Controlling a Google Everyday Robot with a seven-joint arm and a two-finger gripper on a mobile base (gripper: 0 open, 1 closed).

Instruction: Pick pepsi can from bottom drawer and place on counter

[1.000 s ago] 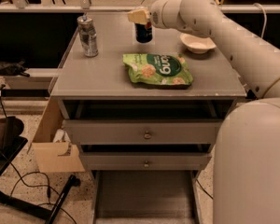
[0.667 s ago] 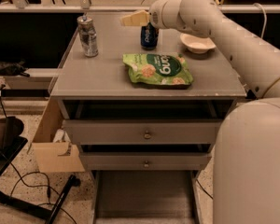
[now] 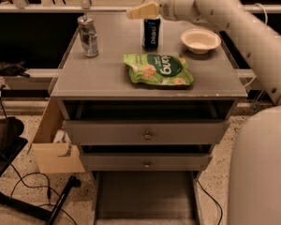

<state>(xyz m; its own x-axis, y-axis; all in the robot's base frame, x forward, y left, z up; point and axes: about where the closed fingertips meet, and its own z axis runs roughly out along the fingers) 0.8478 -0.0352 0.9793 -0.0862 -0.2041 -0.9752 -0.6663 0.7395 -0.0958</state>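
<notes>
The pepsi can [image 3: 151, 33] stands upright on the counter [image 3: 107, 76], at the back near the middle. My gripper [image 3: 143, 11] is just above the can's top and a little to its left. It is open and holds nothing; its pale fingers [image 3: 147, 9] point left. The bottom drawer [image 3: 97, 198] is pulled out at the foot of the cabinet. The part of its dark floor that shows is bare.
A silver-grey can [image 3: 88, 36] stands at the counter's back left. A green snack bag [image 3: 159, 69] lies in front of the pepsi can. A white bowl [image 3: 201, 40] sits at the back right. Two knobbed drawers [image 3: 147, 135] are slightly open. A cardboard box [image 3: 56, 146] stands at the cabinet's left.
My gripper was open near the top of the pepsi can. It has lifted a little and its fingers have swung out to the left. The can stays on the counter.
</notes>
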